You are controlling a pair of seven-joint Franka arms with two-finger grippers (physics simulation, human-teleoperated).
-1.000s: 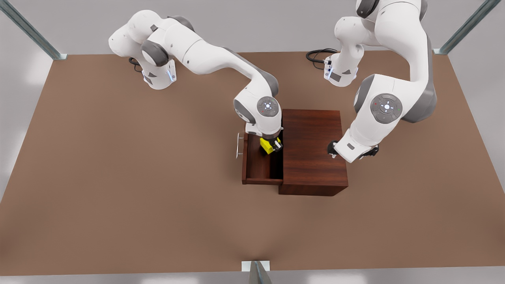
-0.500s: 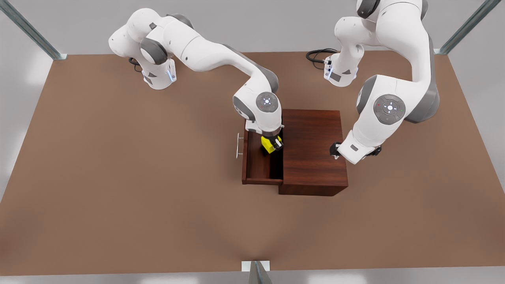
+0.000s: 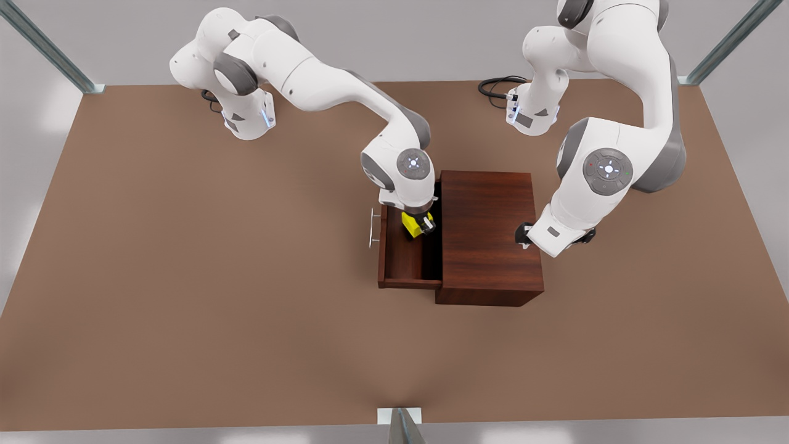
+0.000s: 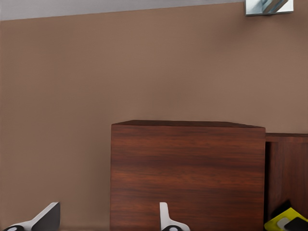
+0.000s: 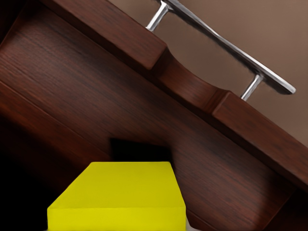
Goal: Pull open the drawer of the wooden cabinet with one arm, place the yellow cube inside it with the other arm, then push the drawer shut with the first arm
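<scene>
the brown tabletop (image 3: 185, 277) spans most of the front view, and the wooden cabinet (image 3: 490, 234) sits just right of the frame's centre with the drawer (image 3: 404, 262) pulled out toward the frame's left, its silver handle (image 3: 372, 227) at the outer end. the arm reaching in from the upper left of the frame carries the right claw (image 3: 419, 223), which hangs over the open drawer near the cabinet's front edge, closed on the yellow cube (image 3: 412, 224); in the right wrist view the cube (image 5: 120, 195) sits low in the frame above the drawer's floor with the handle (image 5: 226, 45) in the upper right. i cannot tell whether the cube touches the drawer floor yet. the arm on the right of the frame waits with the left claw (image 3: 523, 234) over the cabinet's right-hand part; in the left wrist view its fingertips (image 4: 166, 219) at the bottom of the frame stand apart, so it is open and holds nothing. the step in hand looks like the placing of the cube: the drawer is open and not yet shut. the next move likely calls for lowering the cube onto the drawer floor, parting the fingers, and lifting clear of the drawer walls before the waiting arm comes round to push the front panel.
</scene>
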